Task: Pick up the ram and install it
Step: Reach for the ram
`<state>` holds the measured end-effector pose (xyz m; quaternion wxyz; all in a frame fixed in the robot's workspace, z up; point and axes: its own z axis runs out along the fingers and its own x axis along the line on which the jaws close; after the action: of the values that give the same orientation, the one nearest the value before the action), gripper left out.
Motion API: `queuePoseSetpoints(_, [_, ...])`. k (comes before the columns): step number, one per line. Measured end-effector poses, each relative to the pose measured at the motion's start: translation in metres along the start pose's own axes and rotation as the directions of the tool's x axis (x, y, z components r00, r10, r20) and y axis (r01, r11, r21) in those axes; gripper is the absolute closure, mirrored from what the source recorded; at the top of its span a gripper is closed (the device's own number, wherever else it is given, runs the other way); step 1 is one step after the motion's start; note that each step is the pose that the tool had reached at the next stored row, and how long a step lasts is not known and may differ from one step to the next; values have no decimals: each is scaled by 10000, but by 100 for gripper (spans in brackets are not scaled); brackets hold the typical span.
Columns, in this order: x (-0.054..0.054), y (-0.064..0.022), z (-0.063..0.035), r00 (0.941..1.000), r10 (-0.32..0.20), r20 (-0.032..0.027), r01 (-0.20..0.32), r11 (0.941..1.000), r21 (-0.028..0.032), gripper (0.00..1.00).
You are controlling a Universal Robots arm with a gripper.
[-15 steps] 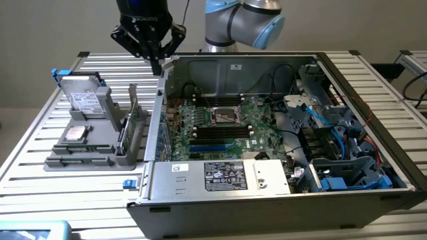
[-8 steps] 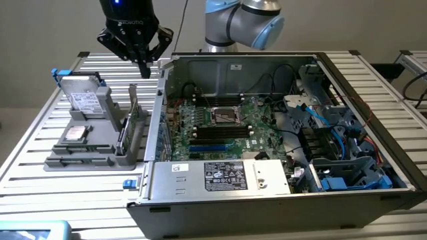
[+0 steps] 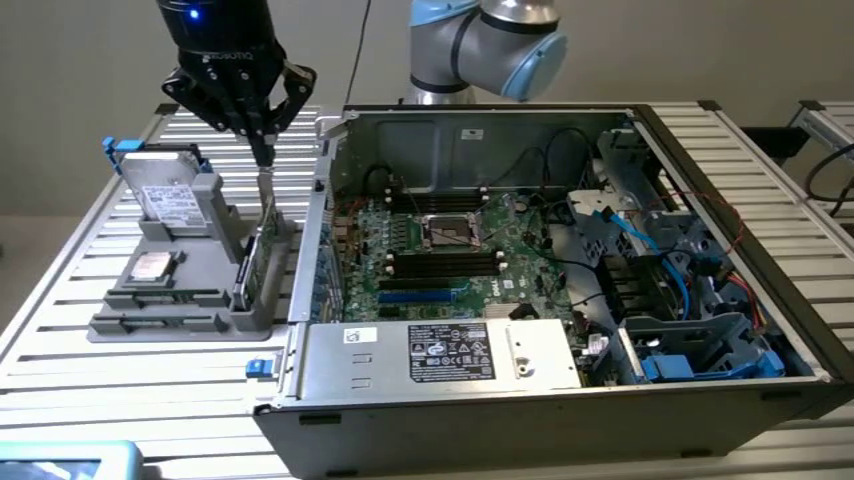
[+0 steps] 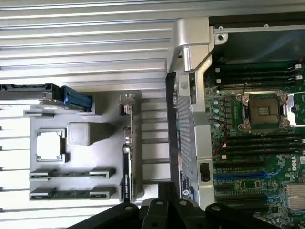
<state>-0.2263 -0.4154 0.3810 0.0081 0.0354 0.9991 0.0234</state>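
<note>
You see the gripper (image 3: 263, 152) hanging above the gray holder (image 3: 200, 325), on the holder's side nearest to the PC case (image 3: 400, 440). Its two fingers are drawn together to one dark point, no gap visible btw them, and nothing visible is held in them. The tips are in the air beside the upright expansion card (image 3: 274, 248), toward the case wall, clear of its metal bracket. The ram (image 4: 71, 194) is not in the gripper. It lies in the holder, in the slot at the end opposite to the hard drive (image 3: 167, 195), seated lengthwise btw two light clips, with its green edge showing. A second slot is just beside it, toward the CPU (image 3: 151, 266); that one holds a ram stick too. The ram is apart from the gripper, lower and toward the exterior view's left. The holder stands on the slatted aluminium table (image 3: 54, 330), just beside the case wall. The case is open, with the motherboard (image 3: 527, 225) lying flat inside. The CPU socket (image 3: 451, 232) sits in the middle of the board, and rows of long black memory slots (image 3: 441, 264) run along both sides of the socket.
</note>
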Motion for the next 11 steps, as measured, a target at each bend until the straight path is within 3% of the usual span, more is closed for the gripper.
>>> queuePoseSetpoints(11, [238,-96,85,10000,2,-41,-2,10000,13,89])
